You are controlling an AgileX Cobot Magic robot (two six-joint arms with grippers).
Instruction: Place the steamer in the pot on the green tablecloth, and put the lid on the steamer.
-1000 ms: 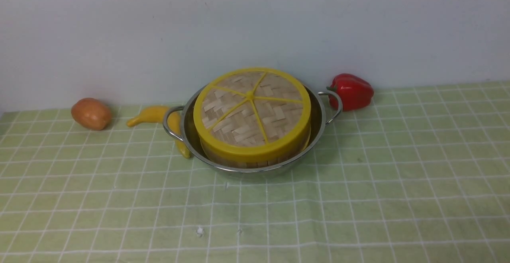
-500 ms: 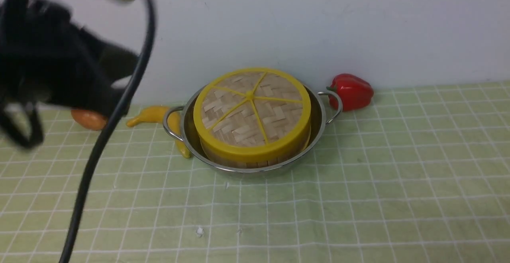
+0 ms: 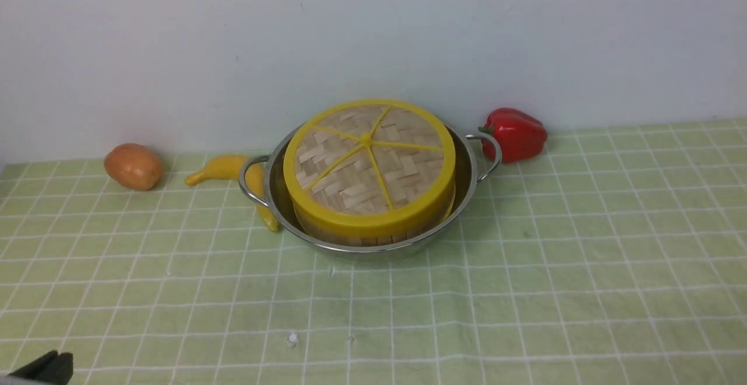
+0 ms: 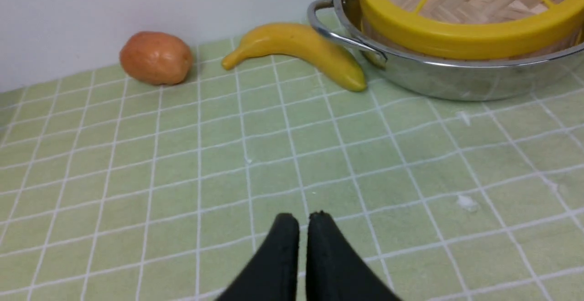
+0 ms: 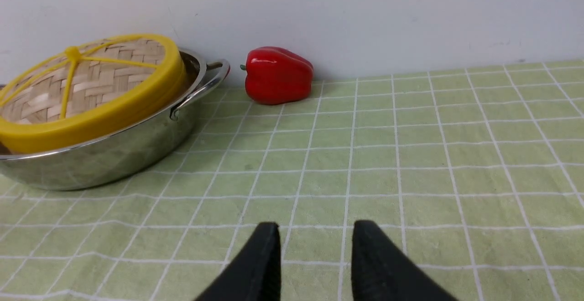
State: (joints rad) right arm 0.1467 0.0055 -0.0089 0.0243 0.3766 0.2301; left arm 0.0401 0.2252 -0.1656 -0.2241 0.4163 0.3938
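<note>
Both tools hover empty: left tool [image 4: 303, 219] nearly closed, right tool [image 5: 315, 228] open; lid [image 3: 369, 160] covers steamer [image 3: 373, 234] in pot [image 3: 373, 245].

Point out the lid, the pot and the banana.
lid [image 3: 369, 160]: front view, on the woven top near the hub.
pot [image 3: 489, 154]: front view, on its right loop handle.
banana [image 4: 296, 48]: left wrist view, on the middle of its body.
</note>
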